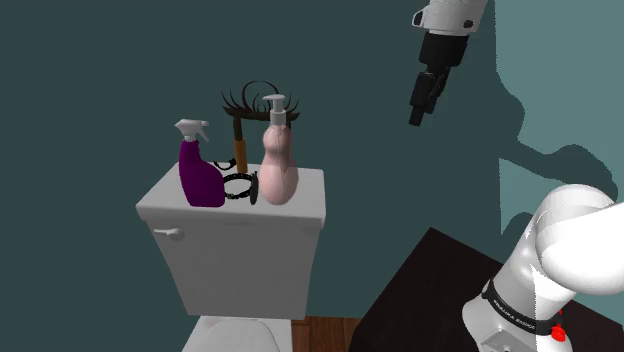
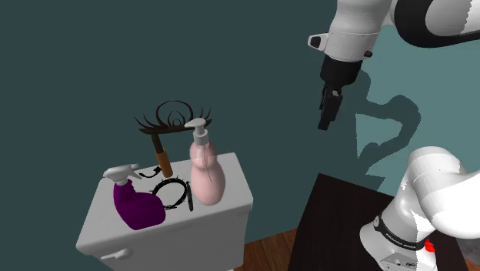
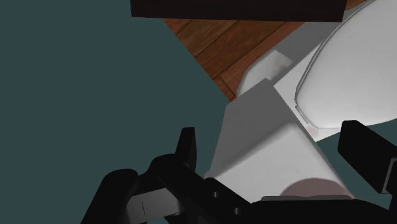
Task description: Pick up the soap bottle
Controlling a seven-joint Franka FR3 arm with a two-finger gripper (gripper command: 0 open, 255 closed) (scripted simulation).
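Observation:
The soap bottle (image 1: 277, 170) is pale pink, pear-shaped, with a grey pump head, and stands upright on the white toilet tank lid (image 1: 305, 212). In the second exterior view the soap bottle (image 2: 206, 177) stands toward the lid's (image 2: 235, 206) right side. My black gripper (image 1: 417, 112) hangs high in the air, well above the bottle and off to the shoulder view's right, close to the teal wall. The gripper (image 2: 326, 122) points downward. In the wrist view the gripper (image 3: 277, 153) is open, its fingers (image 3: 186, 149) standing wide apart over the tank (image 3: 267, 137), with nothing between them.
A purple spray bottle (image 1: 200, 178) stands on the lid on the soap bottle's left in the shoulder view. A brown-handled brush (image 1: 240, 145) with dark bristles and black rings (image 1: 240, 186) lie between and behind them. The dark stand (image 1: 420, 290) sits at lower right. A wooden floor (image 3: 216, 44) shows under the toilet bowl (image 3: 343, 70).

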